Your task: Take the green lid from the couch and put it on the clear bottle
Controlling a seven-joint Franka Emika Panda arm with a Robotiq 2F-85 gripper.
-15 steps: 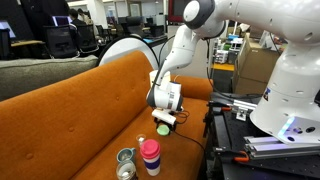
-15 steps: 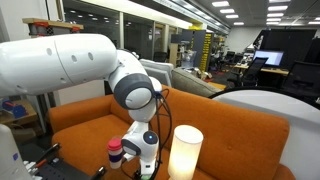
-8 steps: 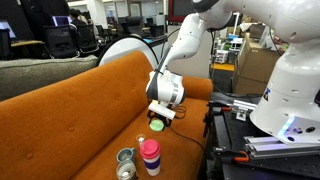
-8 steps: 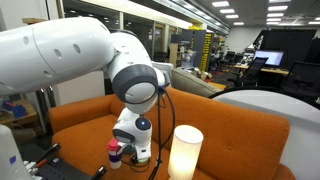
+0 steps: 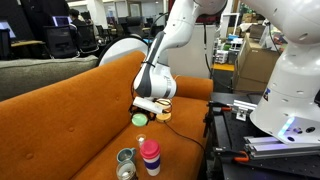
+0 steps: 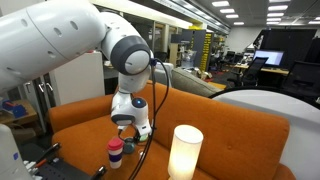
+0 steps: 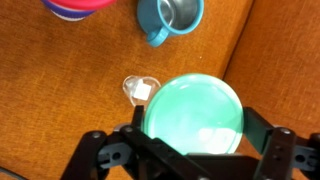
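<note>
Pincer clasps the green lid above the couch.

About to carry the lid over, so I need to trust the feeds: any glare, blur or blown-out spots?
Wrist view: the green lid fills the middle, soft-edged, with pale glare across its face. Exterior view: the tall white cylinder in the foreground is blown out to plain white. Exterior view: the couch is evenly lit and the lid reads clearly.

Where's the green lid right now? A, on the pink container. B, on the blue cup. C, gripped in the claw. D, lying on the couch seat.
C: in the wrist view the green lid sits between the fingers of the claw, over the orange couch.
</note>
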